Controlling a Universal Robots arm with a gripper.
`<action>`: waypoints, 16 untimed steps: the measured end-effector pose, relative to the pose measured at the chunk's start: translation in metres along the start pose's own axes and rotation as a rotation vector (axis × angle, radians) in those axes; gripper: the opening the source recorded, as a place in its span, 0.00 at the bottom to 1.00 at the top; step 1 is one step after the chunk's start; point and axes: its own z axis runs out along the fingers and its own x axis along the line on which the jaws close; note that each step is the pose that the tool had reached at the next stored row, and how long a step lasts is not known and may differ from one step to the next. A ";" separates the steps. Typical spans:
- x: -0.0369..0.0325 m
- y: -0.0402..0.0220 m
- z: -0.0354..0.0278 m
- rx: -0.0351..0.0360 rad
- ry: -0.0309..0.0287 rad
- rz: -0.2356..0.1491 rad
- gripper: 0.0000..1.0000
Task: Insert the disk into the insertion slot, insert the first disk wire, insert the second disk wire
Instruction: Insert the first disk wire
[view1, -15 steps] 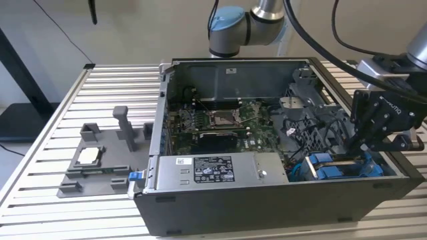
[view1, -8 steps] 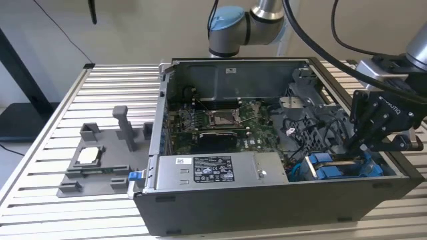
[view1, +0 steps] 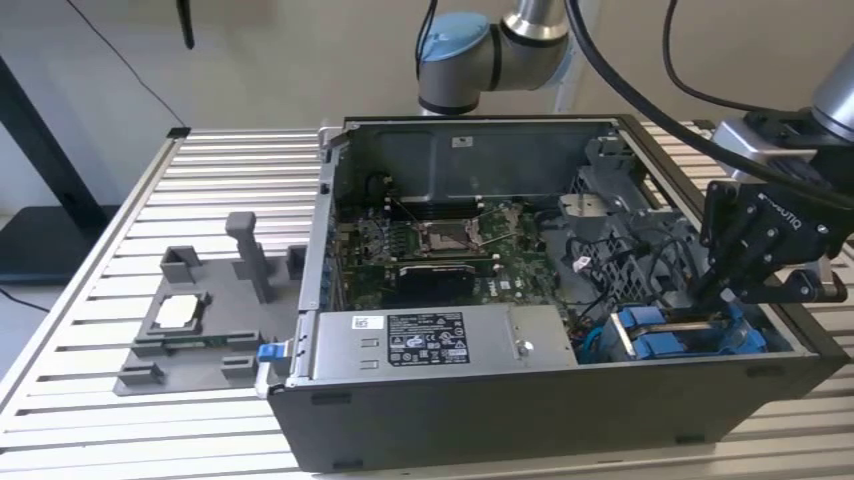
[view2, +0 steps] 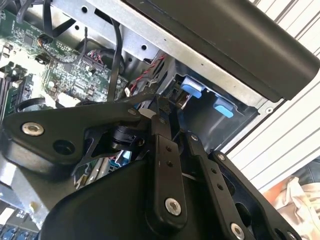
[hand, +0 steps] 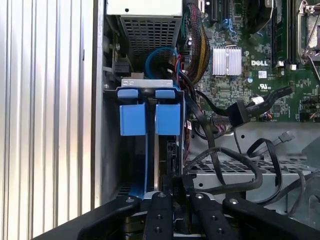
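Open black computer case (view1: 534, 420) sits on the ribbed metal counter (view1: 200, 170). In its near corner on the exterior view's right, the grey insertion slot with blue tabs (view1: 643, 335) holds the blue-railed silver disk (hand: 148, 165) edge-on, just beneath the black hand (view1: 705, 300), whose grip I cannot tell

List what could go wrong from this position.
1. The loose black cables beside the insertion slot loop close to the end effector. They could snag on it or get pinched.
2. The blue carrier of the disk fits closely in the narrow slot, so a slight tilt might jam its rails.
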 end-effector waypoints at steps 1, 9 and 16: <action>0.0000 -0.0001 0.0006 0.0019 -0.0025 0.000 0.19; 0.0001 -0.0002 0.0017 0.0079 -0.0041 -0.001 0.19; 0.0005 -0.0007 0.0083 0.0078 -0.0040 -0.001 0.19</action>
